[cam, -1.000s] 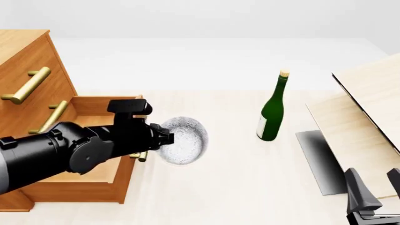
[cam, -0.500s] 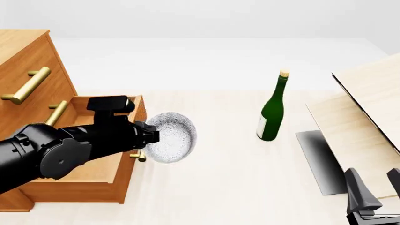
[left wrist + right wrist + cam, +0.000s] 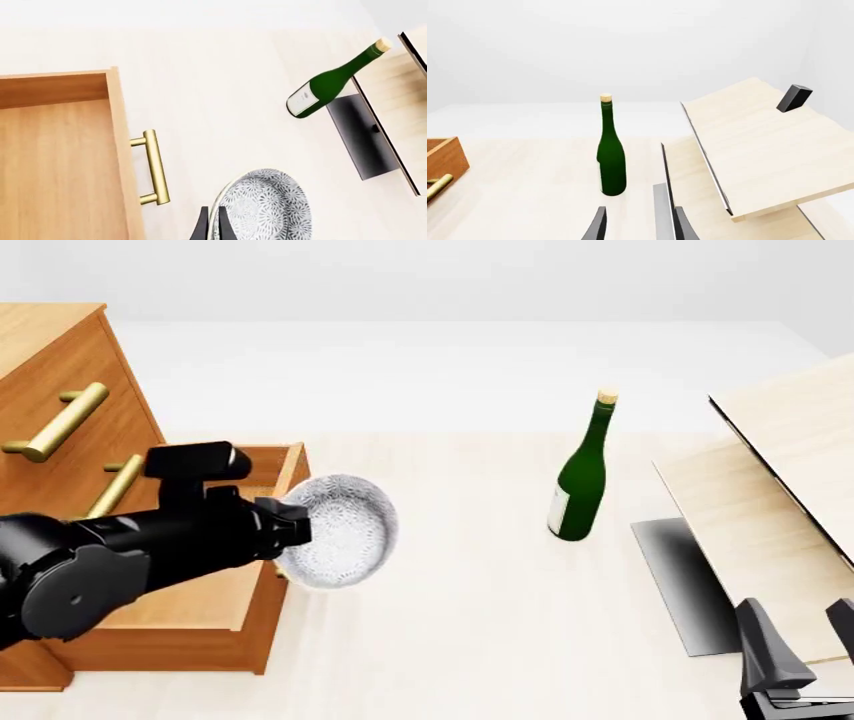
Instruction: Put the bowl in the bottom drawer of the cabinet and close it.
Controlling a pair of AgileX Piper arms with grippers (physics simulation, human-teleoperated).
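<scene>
the cabinet (image 3: 54, 410) stands at the left of the table (image 3: 507, 590), its bottom drawer (image 3: 200, 590) pulled out and open. the green bottle (image 3: 582, 475) stands well apart to the right, near the pale boards (image 3: 787, 480). the left gripper (image 3: 283, 525) holds the bowl (image 3: 336, 530) tipped on edge, in the air just beside the drawer's front and its brass handle (image 3: 155, 167), not yet over the box. its fingers (image 3: 202, 227) pinch the rim, one inside and one outside the wall. the bowl looks stiff, light and glazed, likely slippery, so the rim is the sensible hold. the right gripper (image 3: 637, 225) sits low at the right, fingers spread and holding nothing.
</scene>
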